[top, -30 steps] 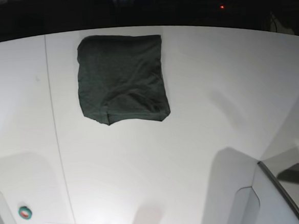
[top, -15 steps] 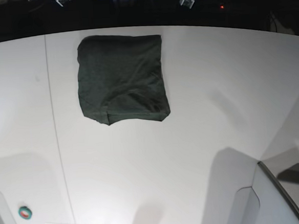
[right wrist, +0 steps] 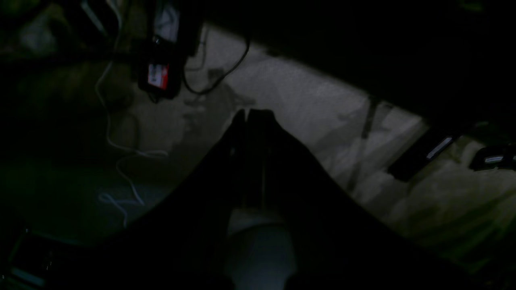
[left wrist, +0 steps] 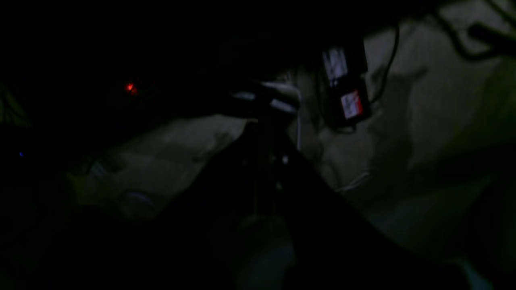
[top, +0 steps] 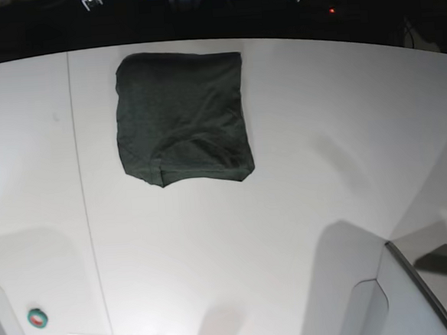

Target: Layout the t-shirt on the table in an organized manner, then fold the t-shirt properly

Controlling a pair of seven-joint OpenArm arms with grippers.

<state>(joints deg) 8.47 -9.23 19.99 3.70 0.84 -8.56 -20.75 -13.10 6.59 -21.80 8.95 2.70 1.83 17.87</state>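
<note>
White and glossy, the table (top: 300, 170) fills the base view, and the dark green t-shirt (top: 181, 117) lies on it as a squarish folded packet just right of the thin dark seam line (top: 81, 185), near the far curved edge. Both arms are clear of the cloth; the right gripper (right wrist: 246, 117) and the left gripper (left wrist: 258, 129) show jaws pressed together on nothing, over dim cabling. Judging by this, the fold looks done

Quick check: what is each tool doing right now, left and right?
Left tool: closed, holding nothing.
Right tool: closed, holding nothing.
</note>
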